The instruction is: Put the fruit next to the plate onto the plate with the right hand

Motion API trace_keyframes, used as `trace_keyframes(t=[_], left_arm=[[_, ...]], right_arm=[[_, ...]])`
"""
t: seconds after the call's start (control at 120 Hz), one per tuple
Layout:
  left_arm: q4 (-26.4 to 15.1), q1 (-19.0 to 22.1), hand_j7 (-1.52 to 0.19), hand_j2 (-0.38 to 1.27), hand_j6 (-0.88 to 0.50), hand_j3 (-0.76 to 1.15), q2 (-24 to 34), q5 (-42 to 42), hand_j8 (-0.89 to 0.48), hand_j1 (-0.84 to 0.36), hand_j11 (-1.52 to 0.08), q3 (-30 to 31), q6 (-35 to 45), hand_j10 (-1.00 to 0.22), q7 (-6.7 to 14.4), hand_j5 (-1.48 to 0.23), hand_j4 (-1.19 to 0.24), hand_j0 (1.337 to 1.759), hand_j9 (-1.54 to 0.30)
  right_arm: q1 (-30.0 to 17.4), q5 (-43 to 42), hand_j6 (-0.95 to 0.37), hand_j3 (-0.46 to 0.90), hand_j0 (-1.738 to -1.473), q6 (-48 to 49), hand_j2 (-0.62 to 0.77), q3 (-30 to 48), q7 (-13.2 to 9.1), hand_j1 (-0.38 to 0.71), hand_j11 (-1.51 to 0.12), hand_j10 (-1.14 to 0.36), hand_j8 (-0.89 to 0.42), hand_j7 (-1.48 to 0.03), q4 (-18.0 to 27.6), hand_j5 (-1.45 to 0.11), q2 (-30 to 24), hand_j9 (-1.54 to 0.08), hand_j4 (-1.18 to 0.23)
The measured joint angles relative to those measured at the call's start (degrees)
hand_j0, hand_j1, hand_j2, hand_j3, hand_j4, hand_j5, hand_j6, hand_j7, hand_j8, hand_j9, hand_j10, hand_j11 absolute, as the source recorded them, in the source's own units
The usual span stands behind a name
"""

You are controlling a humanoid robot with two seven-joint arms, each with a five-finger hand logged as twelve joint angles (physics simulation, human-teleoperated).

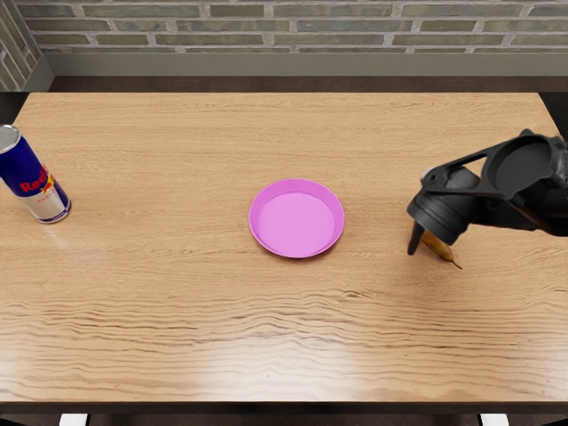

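Note:
A pink plate (296, 218) sits at the middle of the wooden table, with nothing on it. To its right, my right hand (437, 232) reaches down from the right edge onto a small yellow-brown fruit (441, 249) lying on the table. Only the fruit's lower end and stem tip show beneath the dark hand. One finger points down at the fruit's left side. The hand covers most of the fruit, so I cannot see whether the fingers are closed around it. The left arm is out of the picture.
A blue and silver drink can (29, 175) stands near the table's left edge. A brick wall runs behind the table's far edge.

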Motion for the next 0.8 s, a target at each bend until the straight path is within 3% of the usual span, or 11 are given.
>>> trace_keyframes(t=[0.8], left_arm=[[0.0,0.0,0.0,0.0,0.0,0.0,0.0,0.0,0.0,0.35,0.0,0.0,0.0,0.0,0.0,0.0,0.0,1.658,0.0]], right_arm=[[-2.5,-1.0,-0.24,0.0,-1.658,0.0,-0.05,-0.3,0.0,-0.07,-0.31,-0.24,-0.24,-0.31,-0.7,-0.31,-0.5,-0.31,-0.24]])
